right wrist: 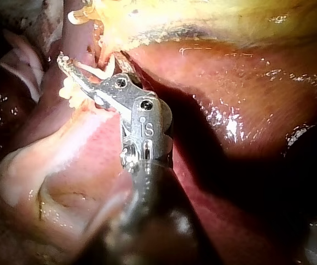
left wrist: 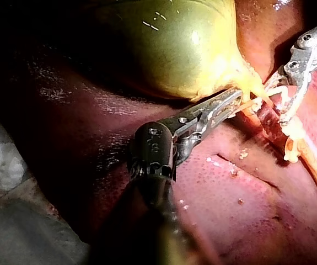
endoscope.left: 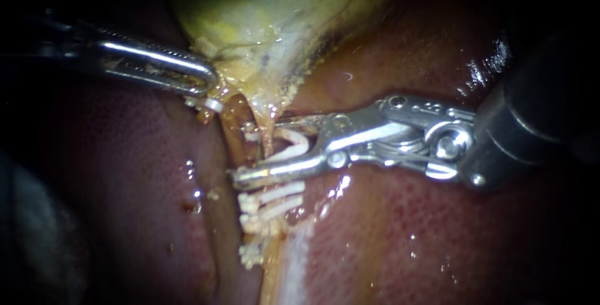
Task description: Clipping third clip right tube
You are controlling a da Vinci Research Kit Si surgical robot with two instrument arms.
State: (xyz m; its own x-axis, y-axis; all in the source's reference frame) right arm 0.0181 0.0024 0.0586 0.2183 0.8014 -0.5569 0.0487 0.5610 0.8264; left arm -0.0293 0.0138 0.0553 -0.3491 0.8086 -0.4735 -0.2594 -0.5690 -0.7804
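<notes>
Two white clips (endoscope.left: 275, 197) sit on the right tube (endoscope.left: 267, 131), just below the right instrument (endoscope.left: 250, 150). Its end effector is spread wide astride that tube, carrying an open third clip (endoscope.left: 294, 145). The left instrument (endoscope.left: 209, 83) has its end effector clamped on the gallbladder (endoscope.left: 269, 5) at its neck, beside the liver (endoscope.left: 406, 230).

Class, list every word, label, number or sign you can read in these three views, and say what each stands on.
Liver, gallbladder, tube, clips: no text.
Left instrument: no text seen.
Right instrument: one small stamped mark behind the hinge, in the right wrist view; too small to read surely.
</notes>
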